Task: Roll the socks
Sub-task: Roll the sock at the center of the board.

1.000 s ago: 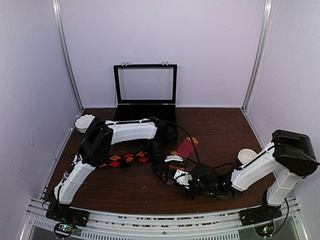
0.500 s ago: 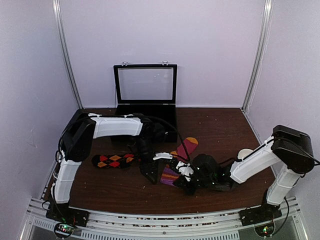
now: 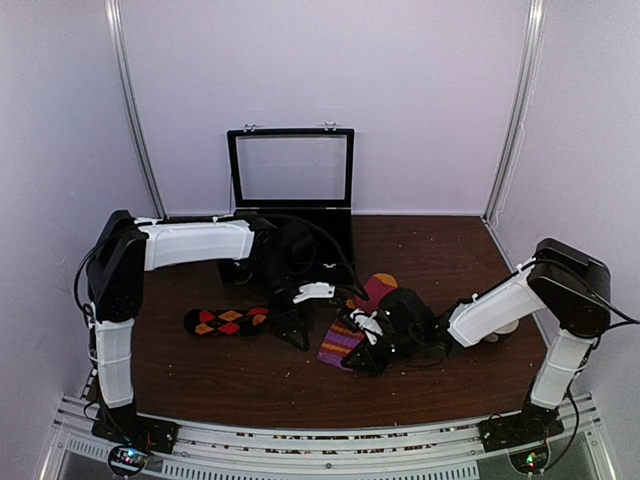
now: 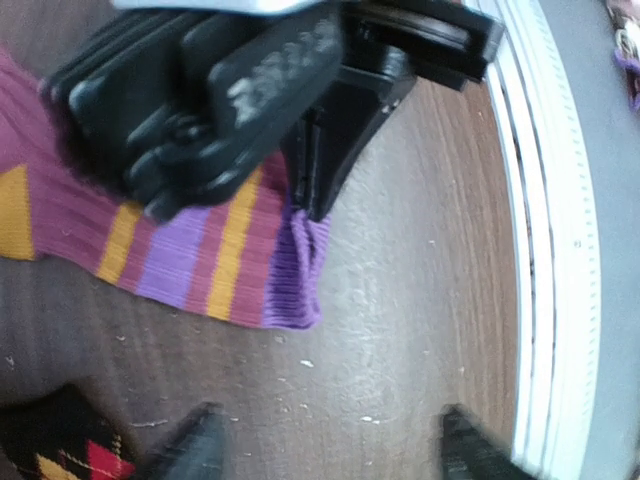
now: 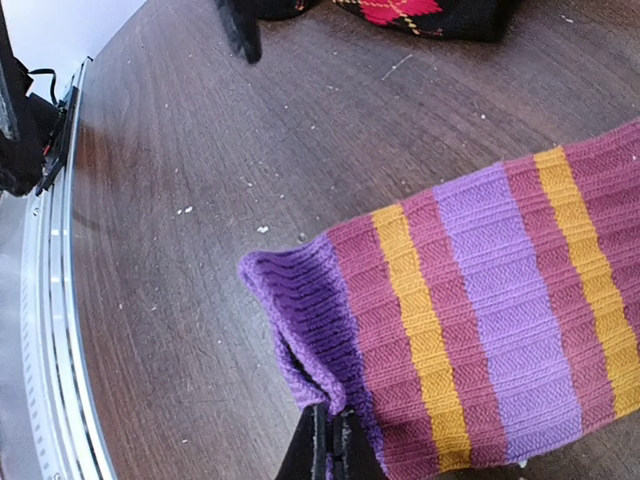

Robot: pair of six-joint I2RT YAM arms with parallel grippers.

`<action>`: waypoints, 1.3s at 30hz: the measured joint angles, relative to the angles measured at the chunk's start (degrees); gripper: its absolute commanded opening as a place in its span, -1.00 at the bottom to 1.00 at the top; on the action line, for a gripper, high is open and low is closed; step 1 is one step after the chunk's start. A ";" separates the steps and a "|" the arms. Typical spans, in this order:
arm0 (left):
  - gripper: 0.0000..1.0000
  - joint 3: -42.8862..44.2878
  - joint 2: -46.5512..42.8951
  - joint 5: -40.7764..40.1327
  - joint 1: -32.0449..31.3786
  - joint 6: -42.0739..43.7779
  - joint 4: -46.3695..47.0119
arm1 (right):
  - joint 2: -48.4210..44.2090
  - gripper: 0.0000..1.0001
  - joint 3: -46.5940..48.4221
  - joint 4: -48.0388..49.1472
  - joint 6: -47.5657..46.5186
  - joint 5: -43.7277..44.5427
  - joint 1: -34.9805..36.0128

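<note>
1. Right gripper [image 5: 326, 440] is pinched tight on the purple cuff of the striped sock [image 5: 480, 330], which lies flat mid-table.
2. Left gripper [image 4: 330, 445] hovers with its fingers spread just beside that cuff, holding nothing.
3. Argyle sock [image 3: 225, 321] lies flat, apart to the left. Neither sock is rolled, so nearly all the work remains.
4. The near table edge [image 4: 545, 250] is close to the cuff. More bare table [image 3: 450, 260] shows toward the back right.
</note>
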 measured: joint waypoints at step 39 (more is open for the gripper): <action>0.08 -22.14 -6.05 -24.28 -13.09 18.34 35.34 | 6.86 -1.00 8.66 -12.79 13.44 -20.31 -9.42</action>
